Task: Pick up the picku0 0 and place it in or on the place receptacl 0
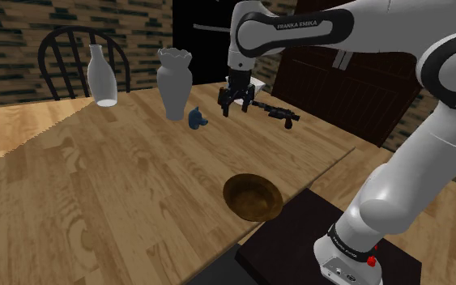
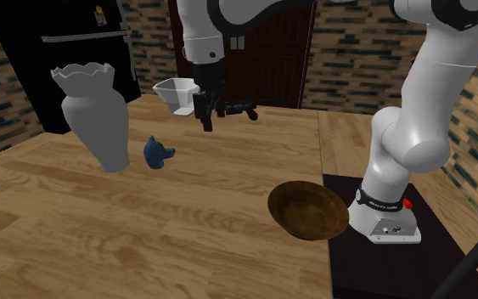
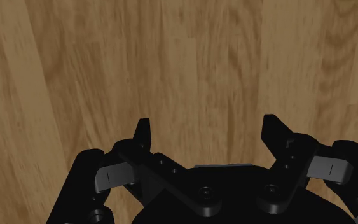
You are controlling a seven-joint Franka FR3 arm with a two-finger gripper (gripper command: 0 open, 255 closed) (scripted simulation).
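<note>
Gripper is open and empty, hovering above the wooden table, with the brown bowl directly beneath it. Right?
Not quite. The gripper is open and empty above the wooden table, but the brown bowl is not beneath it: the wrist view shows bare wood there. The bowl sits apart, near the table edge by the stand.
</note>
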